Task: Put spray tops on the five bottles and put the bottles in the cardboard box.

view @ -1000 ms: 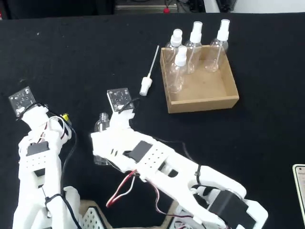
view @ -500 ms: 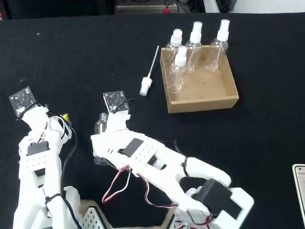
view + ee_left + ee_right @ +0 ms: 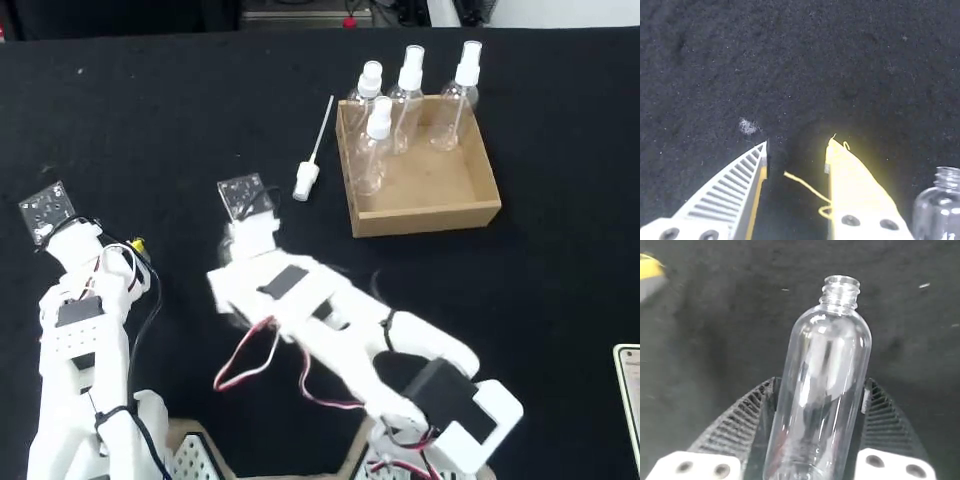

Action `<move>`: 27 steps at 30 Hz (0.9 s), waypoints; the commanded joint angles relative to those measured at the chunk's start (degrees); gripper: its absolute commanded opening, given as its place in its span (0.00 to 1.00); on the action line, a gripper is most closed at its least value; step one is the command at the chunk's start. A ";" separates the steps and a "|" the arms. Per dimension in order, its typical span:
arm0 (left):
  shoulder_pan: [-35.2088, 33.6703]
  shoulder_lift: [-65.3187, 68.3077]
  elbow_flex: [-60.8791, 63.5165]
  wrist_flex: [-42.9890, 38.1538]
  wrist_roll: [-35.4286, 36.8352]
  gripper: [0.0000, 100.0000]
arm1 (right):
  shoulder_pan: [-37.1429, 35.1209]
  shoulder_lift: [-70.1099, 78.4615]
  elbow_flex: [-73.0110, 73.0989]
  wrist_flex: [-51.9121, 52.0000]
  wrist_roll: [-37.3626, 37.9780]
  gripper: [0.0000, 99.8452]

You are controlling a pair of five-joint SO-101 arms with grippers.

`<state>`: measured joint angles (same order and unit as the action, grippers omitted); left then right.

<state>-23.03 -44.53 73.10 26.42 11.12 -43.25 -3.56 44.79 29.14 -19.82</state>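
A clear bottle [image 3: 825,370] with no spray top lies between the black fingers of my right gripper [image 3: 820,382], which is still part open around its body, with the open neck pointing away from the wrist. In the high view this arm's wrist [image 3: 262,262] covers most of the bottle. My left gripper [image 3: 797,147] hovers open over bare black cloth, and the same bottle [image 3: 940,205] is close beside it. A loose spray top [image 3: 306,180] with its long tube lies on the table left of the cardboard box [image 3: 425,210]. In the box stand several bottles with spray tops.
The table is covered in black cloth. The left arm [image 3: 80,330] stands at the front left. Both arm bases and loose cables sit along the front edge. A white object [image 3: 628,375] shows at the right edge.
The right arm's elbow has swung and its wrist has shifted slightly away from the front edge. The bottle that stood beside the wrist is now mostly beneath it. The left arm has not moved.
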 commanded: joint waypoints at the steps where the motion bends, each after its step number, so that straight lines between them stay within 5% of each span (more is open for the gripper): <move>1: -0.66 -0.79 -2.68 -1.32 0.62 0.19 | 3.52 -1.19 -4.26 6.77 7.82 0.23; 13: -0.75 -0.79 -2.68 -1.14 0.62 0.19 | 6.51 -0.75 -12.62 24.79 31.38 0.24; 20: -0.84 -0.79 -2.68 -1.14 0.62 0.19 | 6.24 -0.75 -12.09 24.79 33.32 0.25; 27: -0.84 -0.79 -2.68 -1.14 0.62 0.19 | 6.15 -0.84 -12.62 27.34 33.14 0.45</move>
<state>-23.38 -44.53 73.10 26.42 11.12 -37.71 -3.47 35.38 55.96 13.14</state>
